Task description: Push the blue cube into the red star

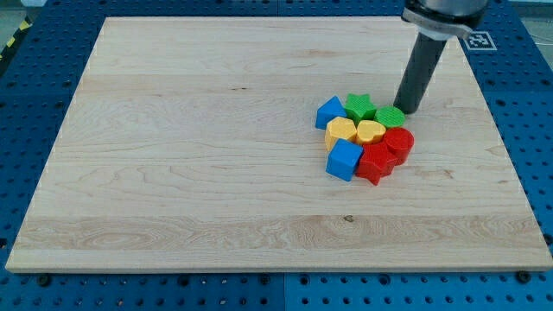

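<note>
Where blocks cluster, blue cube [344,160] touches red star [375,162] (no fingers; no writing legible); my tip [406,110] beside green cylinder [390,117].

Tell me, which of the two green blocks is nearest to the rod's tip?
The green round block at the cluster's right: my tip is just above-right of it. The green star lies further to the view's left.
</note>
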Robot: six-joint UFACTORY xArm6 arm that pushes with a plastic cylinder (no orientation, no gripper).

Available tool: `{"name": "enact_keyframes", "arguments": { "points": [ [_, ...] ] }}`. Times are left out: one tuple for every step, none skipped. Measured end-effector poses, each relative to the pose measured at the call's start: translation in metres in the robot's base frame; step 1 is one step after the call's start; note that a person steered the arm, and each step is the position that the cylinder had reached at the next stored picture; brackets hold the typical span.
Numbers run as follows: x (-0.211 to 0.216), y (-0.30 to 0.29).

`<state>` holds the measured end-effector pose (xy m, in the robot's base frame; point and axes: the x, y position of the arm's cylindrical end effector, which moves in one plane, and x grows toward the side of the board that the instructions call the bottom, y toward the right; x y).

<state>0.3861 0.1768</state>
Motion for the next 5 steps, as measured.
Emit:
{"name": "enact_keyframes", "arguments": {
  "points": [
    [-0.056, -0.012],
    [-0.062, -0.046],
    [-0.062, -0.002],
    [-0.015, 0.070],
    [0.051, 0.090]
  ]
}}
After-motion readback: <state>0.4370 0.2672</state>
